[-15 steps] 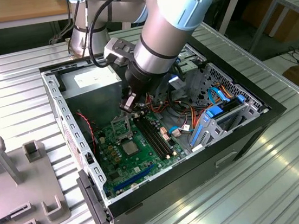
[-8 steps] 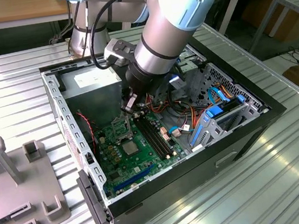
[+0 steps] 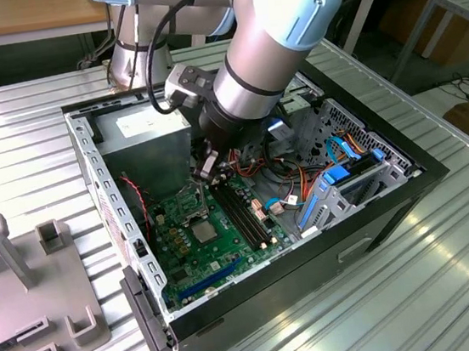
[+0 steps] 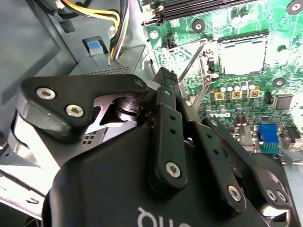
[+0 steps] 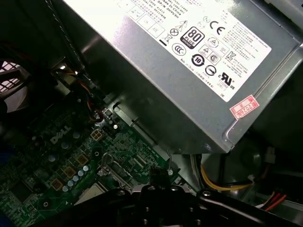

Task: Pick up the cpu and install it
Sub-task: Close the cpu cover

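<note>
Exterior view: gripper (image 3: 207,172) hangs low inside the open computer case (image 3: 123,240), just above the green board (image 3: 193,242). Second wrist view: cpu (image 4: 242,56) apparently seated in its socket, fingers (image 4: 164,80) pinched narrow, holding nothing, socket lever (image 4: 191,61) raised.

green board (image 3: 204,239) with black slots (image 3: 244,217) and a grey square chip (image 3: 205,231); cpu (image 4: 242,56) pale silvery-tan in the second wrist view; black gripper (image 4: 166,78) links with silver screws; arm (image 3: 273,38) silver-grey with light blue caps; case (image 3: 391,199) black outside, grey metal inside; blue drive brackets (image 3: 338,181); red, orange and black wires (image 3: 290,173); yellow and black cables (image 4: 111,21); grey power supply (image 5: 189,94), white label (image 5: 199,33) with black print, small pink sticker (image 5: 245,107); table (image 3: 420,290) silver, ribbed
</note>
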